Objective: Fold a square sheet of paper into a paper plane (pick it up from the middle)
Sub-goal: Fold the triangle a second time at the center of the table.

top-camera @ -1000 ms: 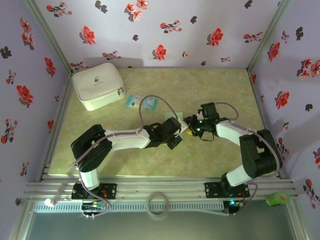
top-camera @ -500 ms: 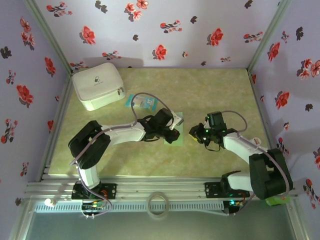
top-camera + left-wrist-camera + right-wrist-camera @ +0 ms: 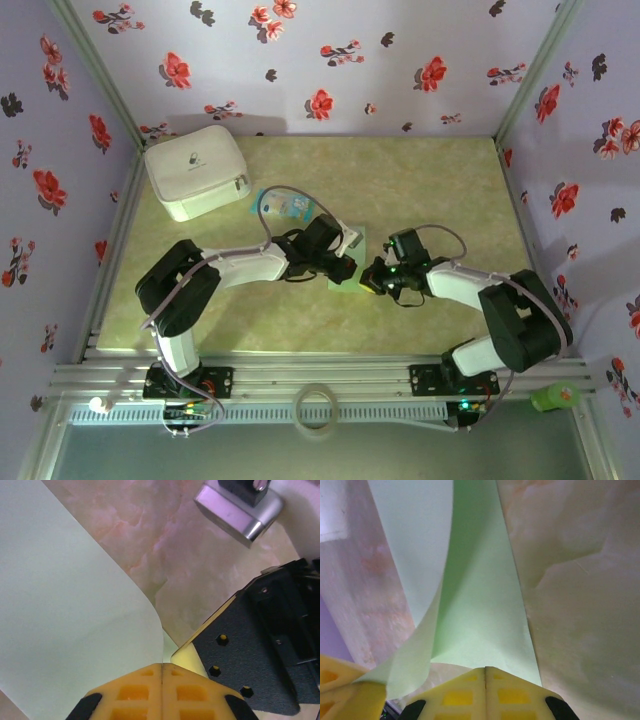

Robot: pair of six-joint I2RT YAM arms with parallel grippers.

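Observation:
The square sheet of paper [image 3: 343, 281], pale mint green, lies mid-table between my two grippers. In the left wrist view the sheet [image 3: 75, 615] curls up, and its edge runs into the closed seam of my left gripper [image 3: 162, 666]. My left gripper [image 3: 348, 266] is shut on that raised flap. From the right, my right gripper [image 3: 368, 284] meets the sheet. Its yellow jaws [image 3: 485, 669] are shut on the near edge of the sheet [image 3: 480, 605], which rises in a soft fold. The two grippers nearly touch; the right one's yellow fingertip [image 3: 192, 656] shows beside the left jaws.
A white zipped pouch [image 3: 197, 170] stands at the back left, with a small blue-and-white packet [image 3: 285, 205] just behind the left arm. Flowered walls close in the marbled table [image 3: 440, 190]. A tape ring [image 3: 318, 408] lies on the front rail.
The right gripper drew back, then came in low to the sheet's right edge and closed from part open to shut. The left gripper stayed shut at the sheet, shifting slightly left.

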